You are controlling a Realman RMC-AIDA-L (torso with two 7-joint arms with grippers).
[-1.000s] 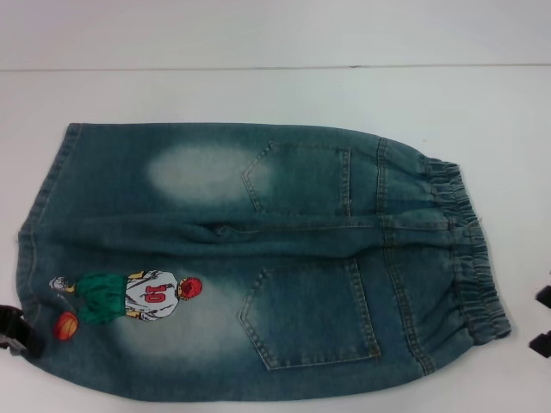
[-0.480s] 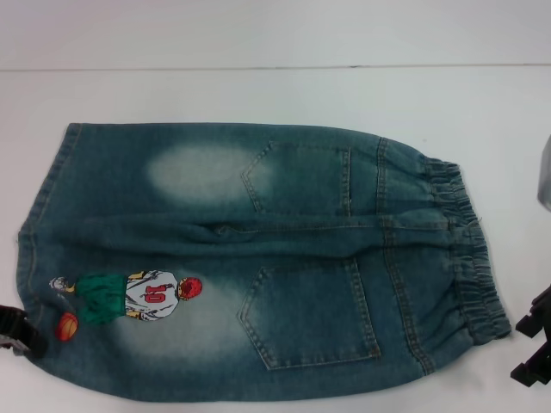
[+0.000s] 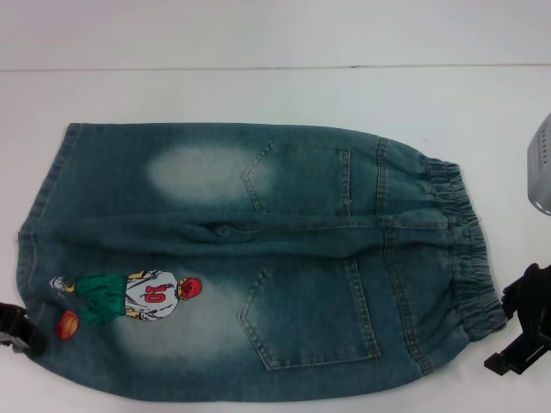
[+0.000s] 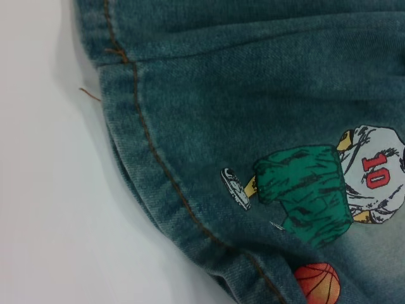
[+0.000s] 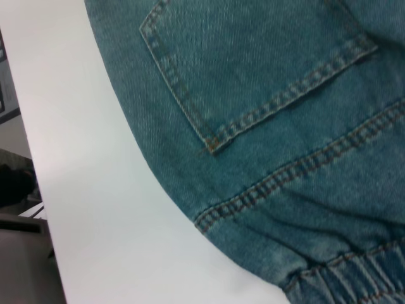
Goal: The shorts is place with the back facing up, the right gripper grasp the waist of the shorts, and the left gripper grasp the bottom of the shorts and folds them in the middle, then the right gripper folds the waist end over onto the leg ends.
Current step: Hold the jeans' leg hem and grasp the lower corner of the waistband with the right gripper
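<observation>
- The left gripper (image 3: 19, 331) sits at the near corner of the bottom of the shorts (image 3: 34, 249); spread or pressed together, cannot tell.
- The right gripper (image 3: 525, 331) hangs just beside the waist (image 3: 469, 249), its jaws open.
- The shorts (image 3: 258, 258) lie flat, back up, on the white table (image 3: 258, 95).
</observation>
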